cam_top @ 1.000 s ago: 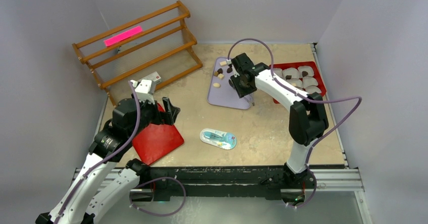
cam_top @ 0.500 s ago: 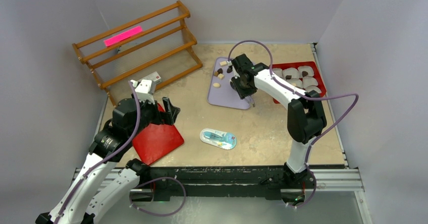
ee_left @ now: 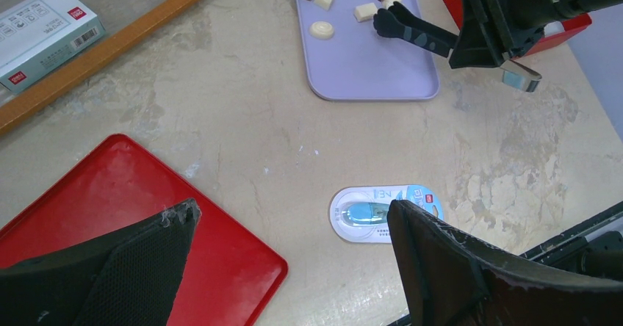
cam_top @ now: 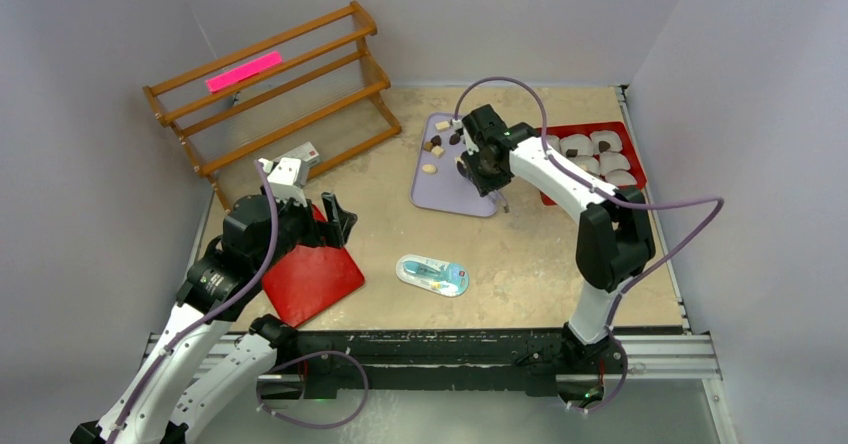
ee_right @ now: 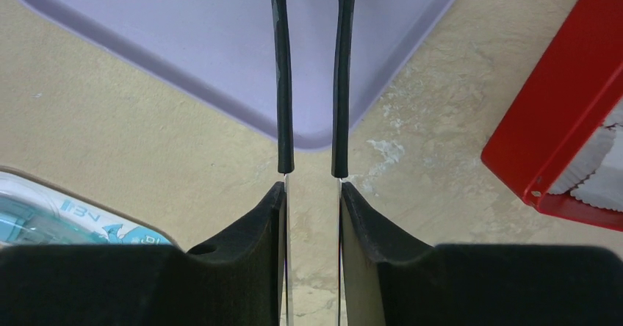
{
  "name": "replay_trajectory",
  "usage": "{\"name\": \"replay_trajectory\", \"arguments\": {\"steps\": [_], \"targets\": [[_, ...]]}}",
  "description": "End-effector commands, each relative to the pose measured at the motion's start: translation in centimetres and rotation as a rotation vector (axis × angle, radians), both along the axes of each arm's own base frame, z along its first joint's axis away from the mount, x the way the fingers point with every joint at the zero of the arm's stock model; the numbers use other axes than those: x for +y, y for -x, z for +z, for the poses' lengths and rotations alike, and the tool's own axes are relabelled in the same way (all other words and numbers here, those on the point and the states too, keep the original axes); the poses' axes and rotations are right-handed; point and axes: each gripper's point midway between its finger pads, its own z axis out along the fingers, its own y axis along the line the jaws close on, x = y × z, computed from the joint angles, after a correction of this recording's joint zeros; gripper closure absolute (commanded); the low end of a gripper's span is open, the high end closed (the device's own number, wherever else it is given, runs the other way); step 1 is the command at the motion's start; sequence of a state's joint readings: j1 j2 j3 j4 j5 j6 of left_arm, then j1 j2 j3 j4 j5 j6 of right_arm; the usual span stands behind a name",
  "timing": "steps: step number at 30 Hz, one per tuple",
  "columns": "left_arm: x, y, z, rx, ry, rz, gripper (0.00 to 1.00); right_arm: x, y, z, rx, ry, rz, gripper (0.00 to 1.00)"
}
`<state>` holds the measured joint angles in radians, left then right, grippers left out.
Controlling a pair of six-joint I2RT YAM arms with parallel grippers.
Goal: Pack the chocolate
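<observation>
**Top view.** The right claw (cam_top: pixel 482 167) stands over the purple tray (cam_top: pixel 448 192), clamped on a pair of tongs (cam_top: pixel 501 202). The tool is judged necessary because the pieces are too small for the claw itself. The chocolate (cam_top: pixel 437 144) lies loose at the far end of the purple tray. Right of the purple tray, a red tray (cam_top: pixel 628 130) holds paper cups (cam_top: pixel 612 161). Several cups show a dark centre, judged to be pieces already packed. The task is assessed as part done.

**Left wrist view.** The left claw (ee_left: pixel 290 212) hangs wide open and holds nothing. It sits to the near left of the purple tray, partly over a red lid (ee_left: pixel 110 186), and is judged parked out of the way. The tongs point at the pieces, tips just beside two cream ones. About nine pieces are counted on the purple tray, in dark brown, mid brown and cream. Most are blocky; one round cream disc lies apart on the near side. A packet (ee_left: pixel 382 214) lies on the bench (ee_left: pixel 220 106), near side of the purple tray.

**Right wrist view.** The claw fingers pinch the tongs' metal arms. The black-sleeved ends run out over the purple tray with a narrow gap between them. The tips are cut off by the frame edge, so it cannot be told whether they hold a piece. No chocolate shows here.
</observation>
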<state>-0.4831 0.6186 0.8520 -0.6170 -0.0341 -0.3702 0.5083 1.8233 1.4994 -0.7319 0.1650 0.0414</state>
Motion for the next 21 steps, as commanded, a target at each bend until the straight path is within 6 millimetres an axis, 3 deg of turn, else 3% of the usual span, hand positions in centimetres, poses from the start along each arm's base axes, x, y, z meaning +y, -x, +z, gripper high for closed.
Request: {"name": "replay_trajectory", "arguments": {"steps": [1, 11, 21], "targets": [[-0.1, -0.3, 0.2, -0.023, -0.005, -0.006, 0.0, -0.3, 0.6, 3.3, -0.057, -0.041, -0.005, 0.78], [-0.1, -0.3, 0.2, -0.021, -0.006, -0.006, 0.0, -2.1, 0.0, 6.2, -0.14, -0.034, -0.063, 0.79], [-0.5, -0.4, -0.1, -0.011, -0.006, -0.023, 0.0, -8.5, -0.9, 7.7, -0.178, -0.065, -0.258, 0.8]]}}
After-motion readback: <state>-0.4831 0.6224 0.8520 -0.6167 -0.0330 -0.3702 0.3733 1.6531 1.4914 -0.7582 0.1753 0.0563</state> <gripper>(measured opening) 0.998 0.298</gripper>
